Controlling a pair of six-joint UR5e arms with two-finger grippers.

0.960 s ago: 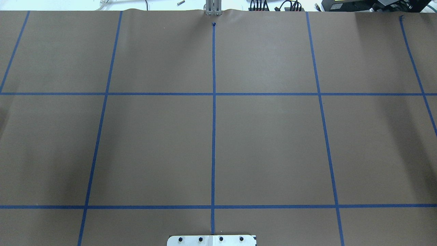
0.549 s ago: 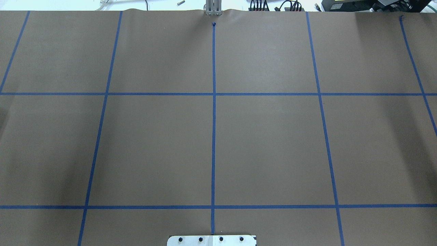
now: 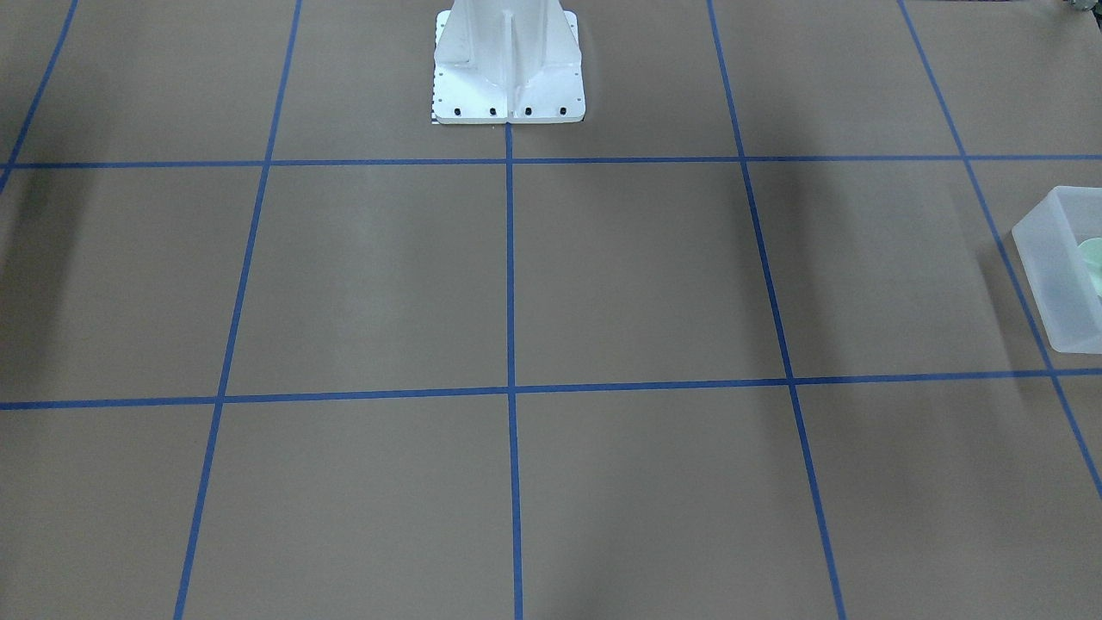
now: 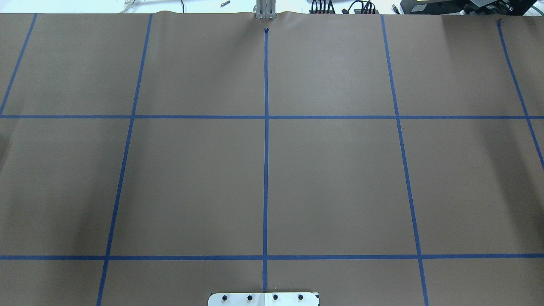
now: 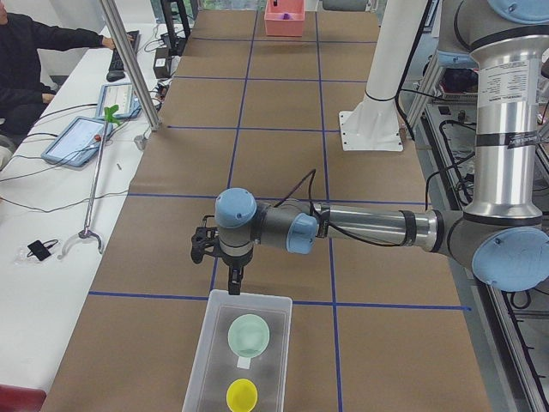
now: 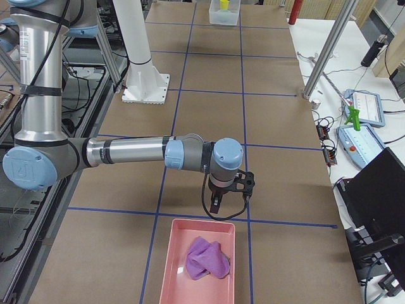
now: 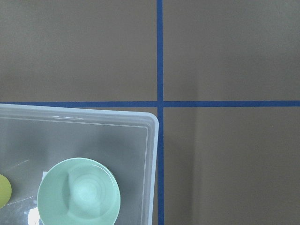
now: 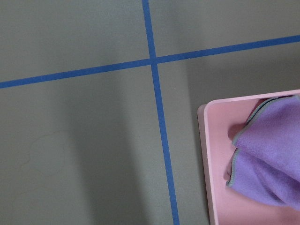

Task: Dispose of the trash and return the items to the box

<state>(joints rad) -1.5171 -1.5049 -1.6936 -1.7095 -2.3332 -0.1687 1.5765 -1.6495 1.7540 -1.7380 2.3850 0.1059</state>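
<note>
The frosted-white box [image 5: 249, 296] stands at the table's left end and holds the mint-green bowl [image 5: 250, 335] and a yellow cup [image 5: 242, 395]. The left wrist view looks down on the box's corner [image 7: 84, 118] with the bowl [image 7: 78, 192] inside. The front view shows the box's wall [image 3: 1046, 275] and a sliver of the bowl [image 3: 1093, 263]. My left gripper [image 5: 232, 281] hangs just beyond the box's far rim; it is open. My right gripper [image 6: 215, 204] hangs just outside a pink tray [image 6: 202, 221]; it is open too.
The pink tray [image 8: 208, 140] at the right end holds a purple cloth [image 6: 205, 259], which also shows in the right wrist view [image 8: 267, 154]. The white pedestal [image 3: 508, 69] stands at the robot's side. An operator [image 5: 34, 60] sits beyond the table's far edge, by tablets and cables.
</note>
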